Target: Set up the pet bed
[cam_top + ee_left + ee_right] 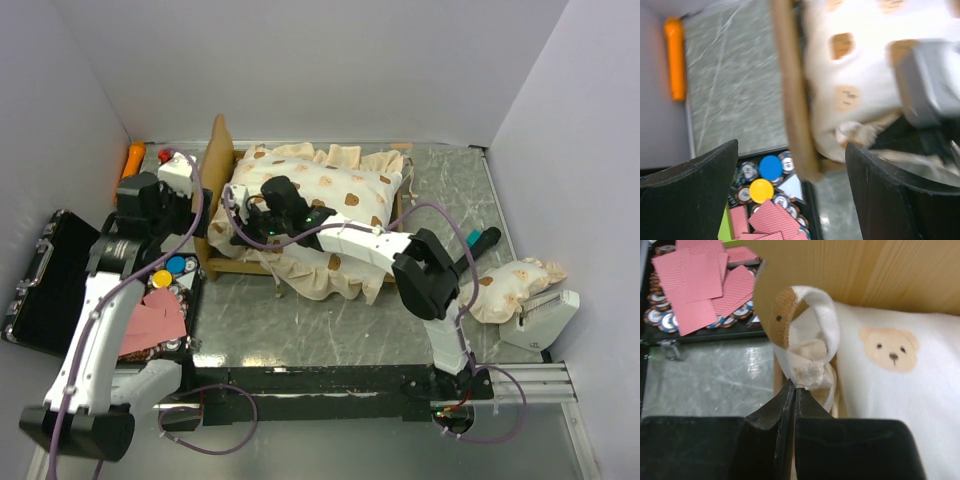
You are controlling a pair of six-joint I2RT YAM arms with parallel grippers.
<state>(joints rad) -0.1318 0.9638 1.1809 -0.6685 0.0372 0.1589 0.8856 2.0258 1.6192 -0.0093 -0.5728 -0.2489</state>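
Beside the table's left wall, an open black case point(40, 290) holds red playing cards point(155, 318) and poker chips point(172, 268). Just beside it the left gripper point(791, 165) hangs with its fingers point(690, 200) spread wide and nothing in them. The wooden headboard point(792, 90) of the pet bed point(228, 265) passes between them without visible contact.

Centre table, the bed stands with its tall headboard toward the case. The cream bear-print mattress point(330, 195) is heaped in the frame, its ruffle spilling over the near rail. The right gripper point(794, 390) is pinched tight on a fold of that ruffle at the headboard corner. Far right, well apart from the bed, the matching pillow point(515, 283) lies against a white block point(548, 320).

The frame looks light but rigid, best taken by a rail or the headboard's edge. It would likely slide on the smooth marbled tabletop point(330, 330) if tugged. Mattress and pillow look soft, limp and nearly weightless, so a pinch at hem or corner should carry them, though the cloth may drape and snag.

No brand, label or readable writing shows; markings on the chips are too small to make out.
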